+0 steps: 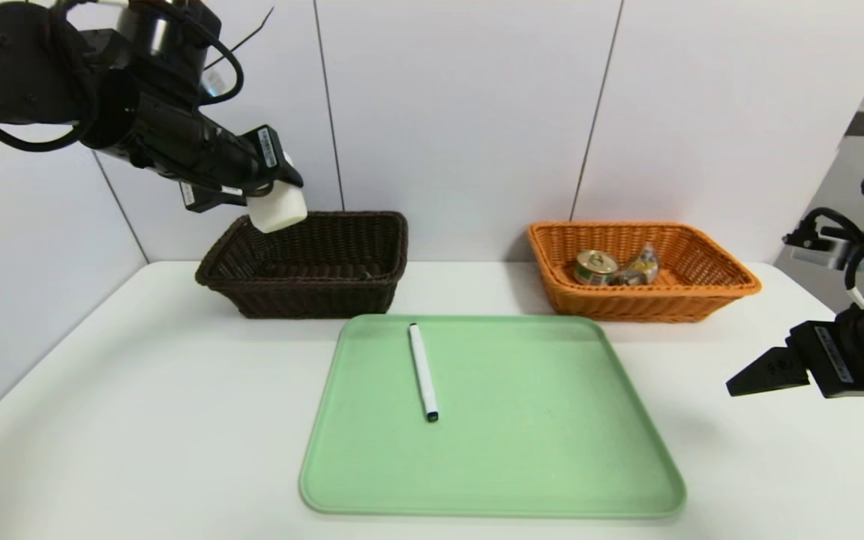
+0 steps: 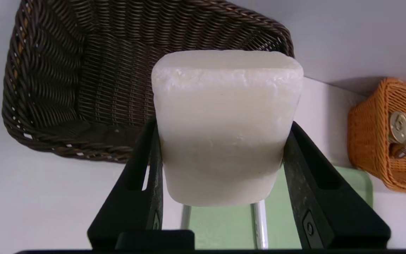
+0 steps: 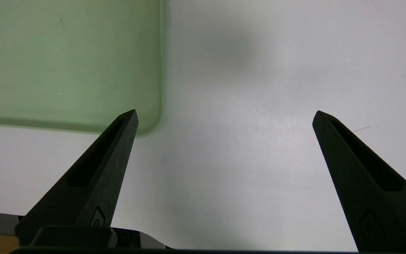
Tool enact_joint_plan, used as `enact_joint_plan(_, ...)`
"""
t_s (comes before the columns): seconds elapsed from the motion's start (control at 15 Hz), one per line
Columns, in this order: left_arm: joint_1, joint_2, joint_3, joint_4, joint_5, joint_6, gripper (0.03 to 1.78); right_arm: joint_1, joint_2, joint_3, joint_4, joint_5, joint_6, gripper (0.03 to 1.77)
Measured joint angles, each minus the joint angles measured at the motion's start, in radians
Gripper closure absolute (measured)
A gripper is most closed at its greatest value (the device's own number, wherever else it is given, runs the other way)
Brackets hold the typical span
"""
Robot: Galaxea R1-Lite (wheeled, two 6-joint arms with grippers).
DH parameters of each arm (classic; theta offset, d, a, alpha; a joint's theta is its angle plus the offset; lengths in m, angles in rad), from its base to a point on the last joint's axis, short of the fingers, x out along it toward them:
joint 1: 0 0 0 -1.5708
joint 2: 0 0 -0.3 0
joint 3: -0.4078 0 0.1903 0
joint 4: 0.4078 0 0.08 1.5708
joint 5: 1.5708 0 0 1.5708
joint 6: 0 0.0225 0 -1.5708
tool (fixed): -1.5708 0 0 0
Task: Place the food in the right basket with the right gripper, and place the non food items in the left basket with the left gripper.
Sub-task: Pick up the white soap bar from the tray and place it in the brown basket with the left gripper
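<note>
Head view is showing the left gripper hanging in the air over the near left corner of the dark basket, grasping the white block between its two black fingers. Left wrist view is showing the same grip close up: the block is sitting squeezed between the fingers, with the dark basket lying beneath and beyond it. The block is clear of the wicker, touching neither rim nor floor.

On the table, the green tray is lying in the middle, near of both baskets. A white marker is resting on the tray's left half, running near to far, its black tip pointing toward the near side.

The orange basket is standing at the far right, well apart from the dark one. Inside it the tin is lying beside the snack packet, the two touching.

The right gripper is hanging over the bare table just right of the tray's near right corner, its fingers spread wide and grasping nothing.
</note>
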Motion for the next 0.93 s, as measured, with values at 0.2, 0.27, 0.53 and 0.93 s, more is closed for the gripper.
enact_joint_plan(0.2,0.039,0.075,0.0,-0.069,0.0,0.038,0.84,0.0,0.0,0.0,-0.003,-0.003,-0.001,0.09)
enact_joint_plan(0.27,0.057,0.099,0.0,-0.092,0.0,0.044,0.84,0.0,0.0,0.0,-0.003,0.0,0.0,0.09)
enact_joint_plan(0.53,0.113,0.191,0.0,-0.129,0.0,0.061,0.84,0.0,0.0,0.003,-0.003,0.009,0.001,0.09)
enact_joint_plan(0.93,0.143,0.291,0.0,-0.204,-0.004,0.104,0.84,0.003,0.009,0.01,-0.009,0.012,0.002,0.09)
